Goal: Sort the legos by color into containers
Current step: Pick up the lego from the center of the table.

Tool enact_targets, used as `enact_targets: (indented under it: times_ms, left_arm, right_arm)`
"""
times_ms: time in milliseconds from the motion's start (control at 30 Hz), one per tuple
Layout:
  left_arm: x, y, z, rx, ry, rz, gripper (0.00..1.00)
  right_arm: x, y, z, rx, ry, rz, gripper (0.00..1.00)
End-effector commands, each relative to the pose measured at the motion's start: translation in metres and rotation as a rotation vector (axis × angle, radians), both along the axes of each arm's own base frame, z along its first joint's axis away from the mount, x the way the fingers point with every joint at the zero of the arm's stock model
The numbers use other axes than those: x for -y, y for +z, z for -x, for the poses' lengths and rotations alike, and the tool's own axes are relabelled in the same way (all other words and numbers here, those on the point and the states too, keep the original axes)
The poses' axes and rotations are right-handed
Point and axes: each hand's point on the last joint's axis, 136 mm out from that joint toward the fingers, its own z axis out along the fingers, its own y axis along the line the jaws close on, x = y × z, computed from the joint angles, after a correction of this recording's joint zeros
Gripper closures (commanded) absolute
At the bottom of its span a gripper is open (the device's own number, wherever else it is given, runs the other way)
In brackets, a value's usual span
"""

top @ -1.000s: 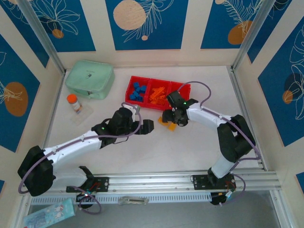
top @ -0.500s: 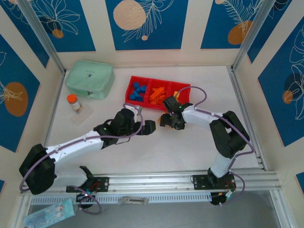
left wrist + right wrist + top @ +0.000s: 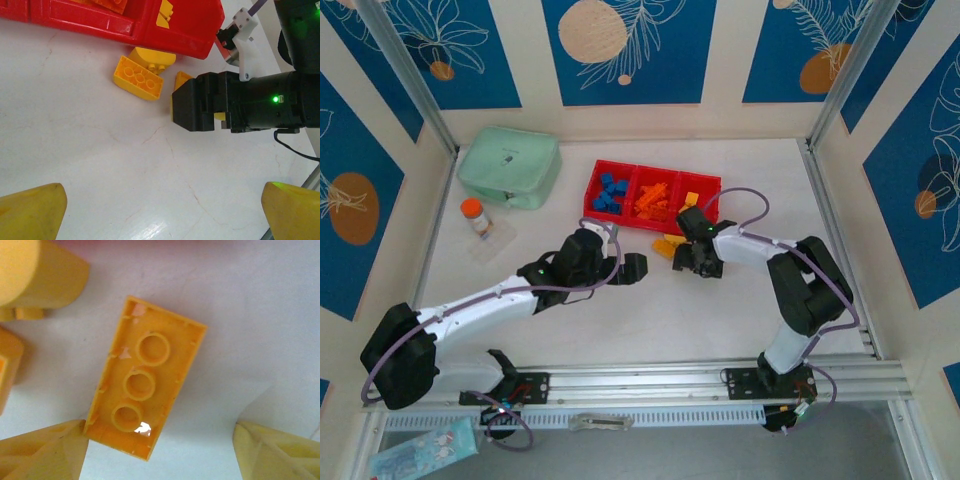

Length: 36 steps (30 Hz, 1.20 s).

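Straddling an upturned yellow brick (image 3: 145,392) with the right gripper (image 3: 159,432), jaws apart. Hovering nearby with the left gripper (image 3: 165,202) spread wide.

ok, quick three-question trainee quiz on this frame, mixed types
1. True or false: the left gripper is shut on a lego.
2. In the overhead view, which compartment of the red tray holds the blue legos? A left, B middle, C right.
3. Fill in: the loose legos on the table are all ____.
Key: 1 false, its fingers stand open and empty. 2 A. 3 yellow.
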Motion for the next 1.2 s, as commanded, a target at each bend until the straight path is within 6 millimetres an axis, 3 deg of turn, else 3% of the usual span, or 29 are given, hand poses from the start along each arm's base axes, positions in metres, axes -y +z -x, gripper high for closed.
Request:
enact_targets:
  times_ms: [0,267,600,767,967,1167]
  left_arm:
    - [-0.001,-0.001,0.001,0.012,0.007,-0.002,0.01]
    - [-0.001,0.001,0.001,0.016,0.003,-0.008,0.01]
    - [-0.001,0.002,0.0,0.021,0.002,-0.014,0.01]
    - [0.0,0.002,0.0,0.016,0.0,-0.011,0.01]
    - [-0.001,0.004,0.001,0.019,0.0,-0.012,0.01]
    - [0.0,0.012,-0.001,0.036,0.001,0.0,0.01]
  right_arm:
    - [-0.002,0.008,-0.003,0.011,-0.017,-0.012,0.23]
    - [-0.005,0.001,-0.019,0.016,-0.031,0.008,0.23]
    - [0.005,-0.007,-0.014,-0.003,-0.038,-0.018,0.51]
    - [0.005,-0.004,-0.011,0.004,-0.031,-0.026,0.59]
    - [0.005,0.01,-0.011,0.024,-0.002,-0.022,0.66]
    - [-0.004,0.045,-0.007,0.065,0.061,-0.018,0.69]
